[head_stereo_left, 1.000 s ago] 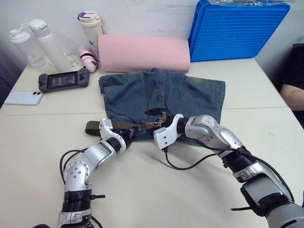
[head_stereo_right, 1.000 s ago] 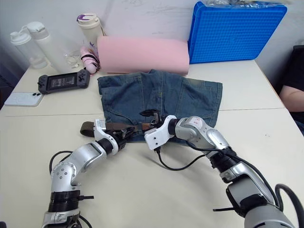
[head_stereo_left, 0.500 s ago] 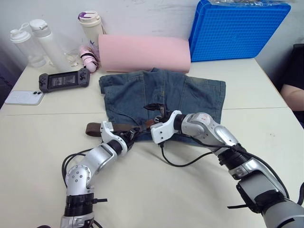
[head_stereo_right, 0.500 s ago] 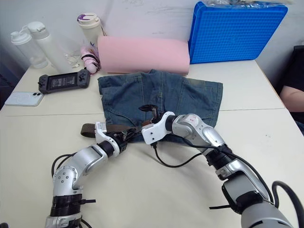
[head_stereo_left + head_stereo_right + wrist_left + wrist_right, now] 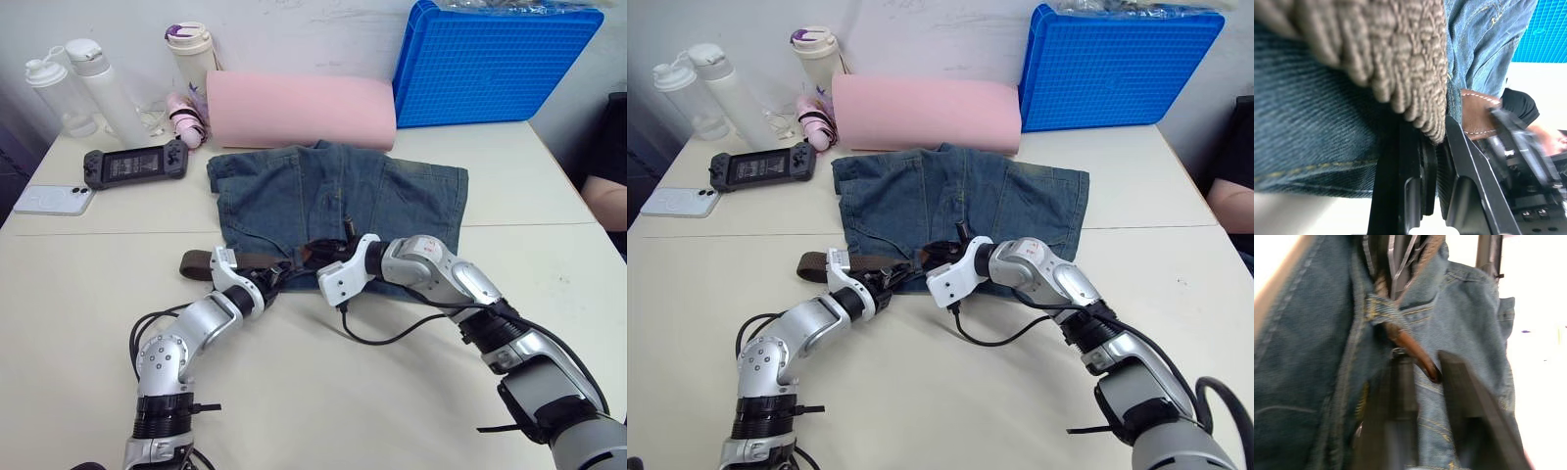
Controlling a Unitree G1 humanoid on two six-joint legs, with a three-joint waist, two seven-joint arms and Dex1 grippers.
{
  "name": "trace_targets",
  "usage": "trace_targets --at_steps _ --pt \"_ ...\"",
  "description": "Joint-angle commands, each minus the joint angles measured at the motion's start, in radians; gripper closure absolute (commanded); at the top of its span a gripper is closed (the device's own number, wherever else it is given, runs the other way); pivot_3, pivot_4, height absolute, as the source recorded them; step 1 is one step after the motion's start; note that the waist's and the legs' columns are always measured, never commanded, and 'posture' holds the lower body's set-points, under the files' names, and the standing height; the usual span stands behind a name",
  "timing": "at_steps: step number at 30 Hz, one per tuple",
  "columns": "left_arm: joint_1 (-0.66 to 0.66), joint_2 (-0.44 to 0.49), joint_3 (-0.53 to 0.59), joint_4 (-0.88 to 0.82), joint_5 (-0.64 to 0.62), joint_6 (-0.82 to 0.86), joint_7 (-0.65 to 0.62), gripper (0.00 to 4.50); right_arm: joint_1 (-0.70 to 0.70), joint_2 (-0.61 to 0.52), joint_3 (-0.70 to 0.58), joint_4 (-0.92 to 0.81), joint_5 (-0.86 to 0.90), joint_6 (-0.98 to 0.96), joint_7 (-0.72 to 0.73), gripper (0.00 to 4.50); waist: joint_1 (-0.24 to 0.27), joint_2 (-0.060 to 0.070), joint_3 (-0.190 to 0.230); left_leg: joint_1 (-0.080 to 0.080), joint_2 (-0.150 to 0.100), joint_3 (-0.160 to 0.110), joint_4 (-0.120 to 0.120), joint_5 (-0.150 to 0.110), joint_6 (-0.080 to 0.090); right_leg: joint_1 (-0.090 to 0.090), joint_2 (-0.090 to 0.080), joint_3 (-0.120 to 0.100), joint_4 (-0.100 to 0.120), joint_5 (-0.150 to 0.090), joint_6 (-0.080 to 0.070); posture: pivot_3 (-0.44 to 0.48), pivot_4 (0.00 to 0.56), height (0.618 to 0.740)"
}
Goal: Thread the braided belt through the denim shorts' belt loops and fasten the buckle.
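Note:
The denim shorts [image 5: 333, 191] lie flat mid-table, waistband toward me. The braided belt [image 5: 201, 262] runs along the waistband, a dark brown folded loop of it sticking out to the left. My left gripper [image 5: 274, 277] is shut on the woven strap [image 5: 1400, 63] at the waistband's edge. My right gripper [image 5: 330, 247] sits at the waistband's middle, its fingers [image 5: 1400, 382] closed around a smooth brown leather piece of the belt [image 5: 1418, 357] just below a belt loop [image 5: 1383, 313]. Silver metal [image 5: 1400, 262] beyond it looks like the buckle, though blurred.
A pink roll [image 5: 299, 108] lies behind the shorts, with a blue crate [image 5: 495, 64] to its right. Bottles [image 5: 69, 83], a game controller [image 5: 134, 164] and a phone [image 5: 54, 199] sit at far left. A person's arm [image 5: 607, 191] is at the right edge. A black cable [image 5: 392, 333] loops in front.
My right gripper has gone from wide open to shut on the belt's leather piece at the waistband's middle. The left gripper keeps its hold in the same spot.

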Motion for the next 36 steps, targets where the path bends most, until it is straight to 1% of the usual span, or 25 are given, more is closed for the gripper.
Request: trace_targets --at_steps 1,2,4,5,6,7,8,10,11,13,17,21,23,25,27,28,30,34,36 --pt "0.019 0.018 -0.002 0.007 -0.032 0.026 -0.007 4.5 -0.007 -0.002 -0.013 -0.04 0.009 -0.015 -0.003 4.46 -0.001 0.0 0.0 0.0 0.0 0.0 0.0 0.0 0.0 0.0 0.0 0.0 0.0 0.0 0.0 0.0 0.15 0.74" --pt "0.025 0.024 0.006 0.009 -0.047 0.028 -0.008 4.5 -0.008 -0.003 -0.015 -0.04 0.01 -0.014 -0.003 4.46 -0.001 0.0 0.0 0.0 0.0 0.0 0.0 0.0 0.0 0.0 0.0 0.0 0.0 0.0 0.0 0.0 0.15 0.74" --pt "0.042 0.053 0.021 -0.004 -0.074 0.039 -0.025 3.65 -0.011 -0.007 -0.021 -0.042 0.015 -0.013 0.001 4.5 -0.005 0.0 0.0 0.0 0.0 0.0 -0.001 0.0 0.0 0.0 0.0 0.0 0.0 0.0 0.0 0.0 0.15 0.74" --pt "0.056 0.074 0.03 -0.013 -0.103 0.046 -0.026 3.36 -0.013 -0.009 -0.025 -0.045 0.019 -0.013 0.004 4.5 -0.008 0.0 0.0 0.0 0.0 0.0 -0.001 0.0 0.0 0.0 0.0 0.0 -0.001 0.0 0.0 0.0 0.15 0.74" --pt "0.067 0.09 0.034 -0.018 -0.126 0.05 -0.026 2.88 -0.015 -0.01 -0.028 -0.046 0.022 -0.012 0.006 4.5 -0.011 0.0 0.0 0.001 0.0 0.0 -0.002 0.0 0.0 0.0 0.0 0.0 0.0 0.0 0.0 0.0 0.15 0.74" --pt "0.081 0.106 0.051 -0.024 -0.156 0.047 -0.033 2.5 -0.02 -0.012 -0.034 -0.047 0.028 -0.014 0.006 4.5 -0.015 0.0 0.0 0.001 0.001 0.0 -0.003 0.0 0.0 0.0 0.0 0.0 -0.001 0.0 0.0 0.0 0.15 0.74" --pt "0.093 0.123 0.062 -0.027 -0.182 0.046 -0.041 1.96 -0.025 -0.013 -0.039 -0.048 0.035 -0.015 0.006 4.5 -0.019 0.0 0.0 0.001 0.001 0.0 -0.003 0.0 0.0 0.0 0.0 0.0 0.0 0.0 0.0 0.0 0.15 0.74" --pt "0.112 0.168 0.09 -0.041 -0.23 0.058 -0.102 1.3 -0.044 -0.016 -0.053 -0.049 0.052 -0.022 0.005 4.5 -0.022 0.0 0.0 0.002 0.001 0.0 -0.005 0.0 0.0 0.0 0.0 0.0 -0.001 0.0 0.0 0.0 0.15 0.74" --pt "0.114 0.174 0.114 -0.05 -0.249 0.066 -0.138 0.83 -0.057 -0.017 -0.059 -0.048 0.063 -0.024 0.008 4.5 -0.023 0.0 0.0 0.002 0.001 0.0 -0.006 0.0 -0.001 0.0 0.0 0.0 -0.001 0.0 0.0 0.0 0.15 0.74" --pt "0.112 0.201 0.157 -0.074 -0.265 0.086 -0.22 0.08 -0.093 -0.026 -0.073 -0.041 0.089 -0.032 0.017 4.5 -0.023 0.001 0.0 0.002 0.001 0.0 -0.007 0.001 -0.001 -0.001 0.001 0.0 -0.001 0.0 0.0 0.0 0.15 0.74" --pt "0.115 0.252 0.254 -0.091 -0.265 0.105 -0.351 0.08 -0.172 -0.068 -0.114 -0.013 0.173 -0.06 0.07 4.5 -0.024 0.001 0.001 0.001 0.001 0.001 -0.008 0.001 -0.002 -0.004 0.001 0.0 -0.001 0.0 -0.001 0.0 0.15 0.74" --pt "0.113 0.345 0.265 -0.111 -0.26 0.129 -0.431 0.08 -0.236 -0.126 -0.153 0.031 0.264 -0.094 0.136 4.5 -0.02 0.001 0.001 0.001 0.001 0.0 -0.01 0.001 -0.002 -0.004 0.001 0.0 -0.001 0.0 -0.001 0.0 0.15 0.74" --pt "0.11 0.42 0.251 -0.182 -0.151 0.156 -0.521 0.08 -0.263 -0.177 -0.173 0.068 0.286 -0.133 0.161 4.5 -0.02 0.0 0.002 0.001 0.0 0.0 -0.01 0.001 -0.002 -0.004 0.0 0.0 -0.002 0.0 -0.001 0.0 0.15 0.74" --pt "0.121 0.469 0.245 -0.23 -0.092 0.171 -0.595 0.08 -0.273 -0.222 -0.188 0.096 0.313 -0.161 0.189 4.5 -0.02 0.0 0.002 -0.001 0.0 -0.001 -0.01 0.001 -0.001 -0.004 0.0 0.0 -0.002 0.0 -0.001 0.0 0.15 0.74" --pt "0.124 0.462 0.264 -0.276 0.022 0.096 -0.668 0.08 -0.267 -0.26 -0.197 0.119 0.336 -0.186 0.208 4.5 -0.021 0.0 0.002 -0.001 0.0 -0.001 -0.011 0.001 -0.001 -0.004 -0.001 0.001 -0.003 0.0 -0.001 0.0 0.15 0.74" --pt "0.126 0.476 0.268 -0.292 0.076 0.081 -0.717 0.08 -0.259 -0.278 -0.205 0.129 0.349 -0.194 0.22 4.5 -0.023 0.0 0.002 0.0 0.0 0.0 -0.012 0.001 -0.001 -0.004 -0.001 0.001 -0.003 0.0 -0.001 0.0 0.15 0.74" --pt "0.13 0.509 0.27 -0.303 0.14 0.074 -0.807 0.08 -0.243 -0.31 -0.214 0.146 0.362 -0.212 0.236 4.5 -0.024 0.0 0.002 -0.001 0.001 0.0 -0.012 0.001 -0.001 -0.004 0.0 0.0 -0.005 0.0 -0.001 0.0 0.15 0.74" --pt "0.108 0.564 0.276 -0.294 0.185 0.074 -0.954 0.08 -0.21 -0.365 -0.241 0.169 0.369 -0.216 0.243 4.5 -0.025 0.002 0.003 0.0 0.002 0.002 -0.012 0.001 -0.001 -0.005 0.001 0.001 -0.005 -0.001 -0.002 0.0 0.15 0.74" --pt "0.09 0.598 0.277 -0.287 0.227 0.067 -1.028 0.08 -0.193 -0.395 -0.258 0.179 0.362 -0.212 0.237 4.5 -0.024 0.002 0.003 -0.001 0.002 0.002 -0.012 0.001 -0.001 -0.006 0.0 0.002 -0.004 -0.001 -0.002 0.0 0.15 0.74"
